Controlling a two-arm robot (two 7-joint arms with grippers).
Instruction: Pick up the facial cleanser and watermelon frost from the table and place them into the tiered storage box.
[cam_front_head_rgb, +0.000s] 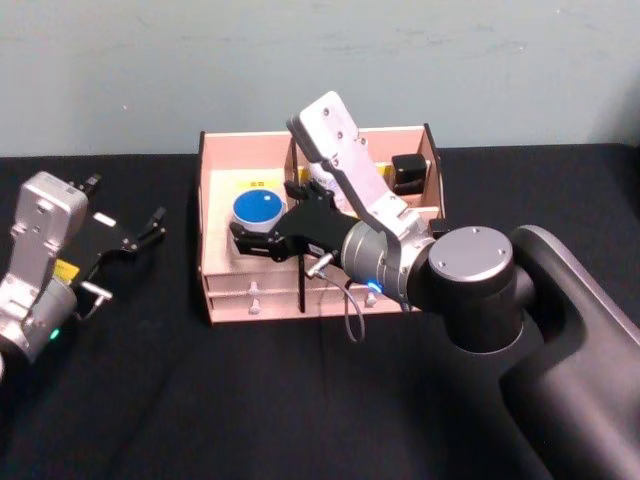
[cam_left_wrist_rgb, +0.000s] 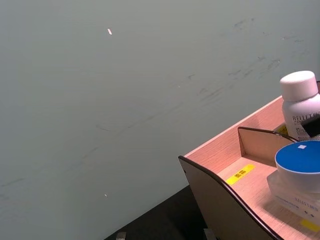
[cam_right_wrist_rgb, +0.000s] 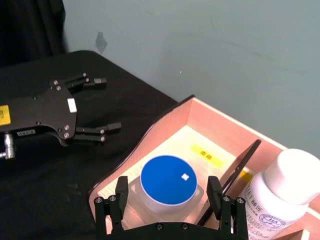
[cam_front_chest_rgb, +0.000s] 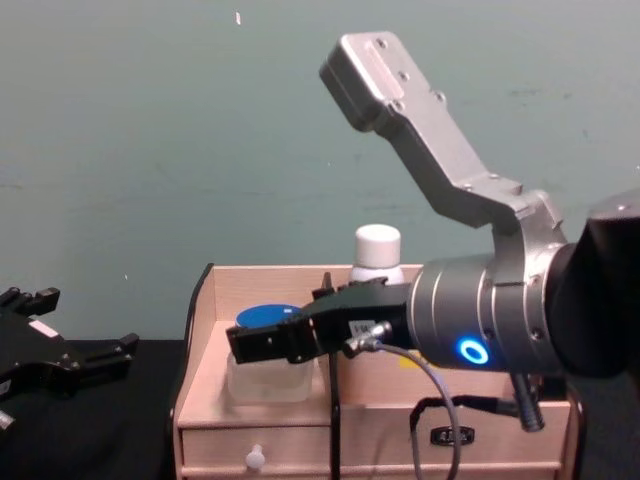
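Note:
The facial cleanser (cam_right_wrist_rgb: 167, 181), a clear jar with a blue lid, sits in the left front compartment of the tiered storage box (cam_front_head_rgb: 203, 215). My right gripper (cam_right_wrist_rgb: 167, 195) is open, one finger on each side of the jar with a small gap to it; it also shows over the jar (cam_front_head_rgb: 258, 208) in the head view and in front of the jar (cam_front_chest_rgb: 268, 382) in the chest view. The watermelon frost (cam_right_wrist_rgb: 280, 195), a white bottle with a white cap, stands upright one compartment over, behind the black divider. My left gripper (cam_front_head_rgb: 125, 212) hovers open and empty to the left of the box.
A black block (cam_front_head_rgb: 408, 172) sits in the box's back right compartment. Two small drawers with white knobs (cam_front_chest_rgb: 256, 458) face me. The box (cam_left_wrist_rgb: 225, 150) stands close to the green wall. Black cloth (cam_front_head_rgb: 200, 400) covers the table around it.

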